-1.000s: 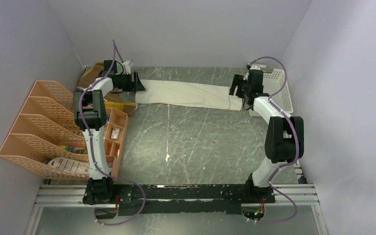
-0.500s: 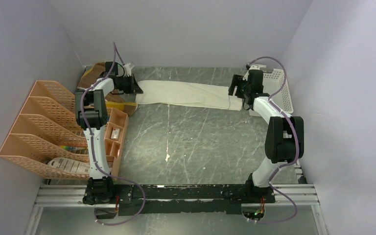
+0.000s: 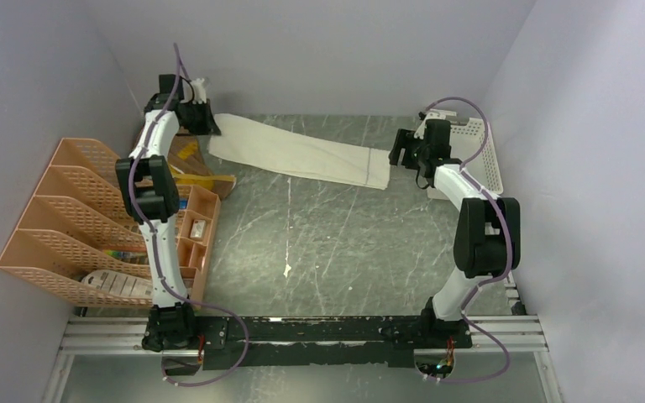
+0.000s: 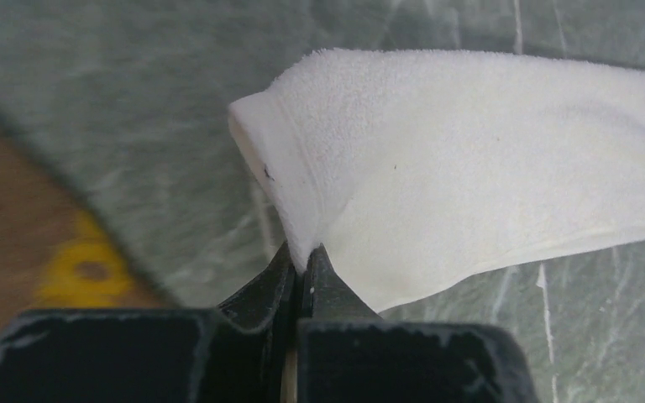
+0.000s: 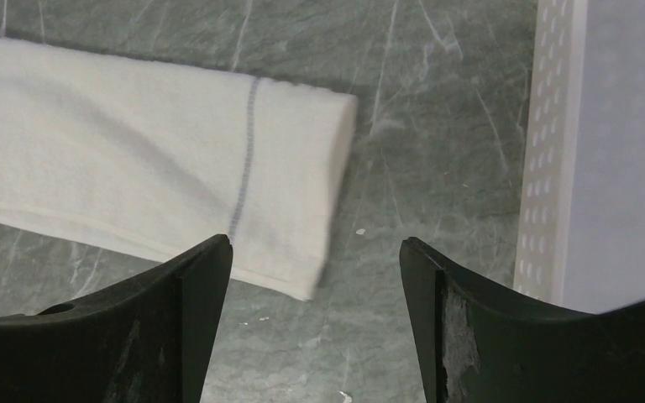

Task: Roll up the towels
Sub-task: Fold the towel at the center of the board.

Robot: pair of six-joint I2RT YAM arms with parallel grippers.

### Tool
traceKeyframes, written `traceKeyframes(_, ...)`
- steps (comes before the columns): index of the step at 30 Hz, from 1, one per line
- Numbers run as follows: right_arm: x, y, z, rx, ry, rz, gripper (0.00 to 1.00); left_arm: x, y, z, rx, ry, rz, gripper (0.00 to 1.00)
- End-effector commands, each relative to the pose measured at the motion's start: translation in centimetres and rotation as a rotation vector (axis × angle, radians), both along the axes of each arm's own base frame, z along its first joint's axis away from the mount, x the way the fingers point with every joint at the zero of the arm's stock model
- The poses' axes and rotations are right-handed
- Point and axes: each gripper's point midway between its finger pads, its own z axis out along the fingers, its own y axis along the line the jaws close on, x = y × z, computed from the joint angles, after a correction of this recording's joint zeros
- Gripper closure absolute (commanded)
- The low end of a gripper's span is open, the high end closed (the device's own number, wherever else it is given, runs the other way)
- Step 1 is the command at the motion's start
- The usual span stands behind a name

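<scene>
My left claw is pinched tight on the 10 o'clock end of the cream towel, at the far left of the counter. The towel's long axis runs from there toward 4 o'clock. My right claw hangs wide and empty just past that 4 o'clock end, so it is the nearer one there.

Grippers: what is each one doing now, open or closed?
Left gripper: closed on the end of the cream-white towel.
Right gripper: open, holding nothing.
</scene>
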Motion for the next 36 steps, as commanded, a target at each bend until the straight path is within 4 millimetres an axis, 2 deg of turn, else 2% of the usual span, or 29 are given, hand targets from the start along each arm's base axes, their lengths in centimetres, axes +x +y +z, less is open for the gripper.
traceKeyframes(1,0.6,0.9,0.2,0.01,0.014,0.046,0.26,-0.9,4.8,3.4,0.181,-0.007,0.075,0.93)
traceKeyframes(6,0.9,1.5,-0.2,-0.005,0.039,0.067,0.26,-1.7,7.9,4.1,0.338,0.001,0.122,0.94)
traceKeyframes(10,0.9,2.2,-0.6,-0.017,0.054,0.083,0.26,-1.8,10.5,6.3,0.384,-0.025,0.211,0.93)
traceKeyframes(12,0.9,2.6,-0.8,-0.023,0.062,0.09,0.26,-1.6,10.4,7.9,0.383,-0.052,0.227,0.93)
traceKeyframes(15,1.0,3.3,-1.1,-0.033,0.07,0.103,0.26,-1.2,8.7,10.5,0.401,-0.098,0.222,0.93)
traceKeyframes(17,0.9,3.9,-1.4,-0.044,0.081,0.118,0.26,-0.9,6.7,11.8,0.448,-0.129,0.201,0.93)
traceKeyframes(19,0.8,4.3,-1.8,-0.055,0.092,0.125,0.26,-0.8,3.2,12.6,0.489,-0.155,0.167,0.93)
traceKeyframes(20,0.8,4.3,-1.9,-0.061,0.096,0.125,0.26,-0.9,1.2,12.8,0.502,-0.166,0.146,0.93)
traceKeyframes(23,0.6,4.2,-2.1,-0.069,0.099,0.106,0.26,-0.9,-2.6,12.8,0.52,-0.184,0.124,0.93)
traceKeyframes(36,-1.1,3.7,-0.5,-0.028,0.04,0.045,0.25,-2.2,-20.5,7.8,0.52,-0.245,-0.019,0.93)
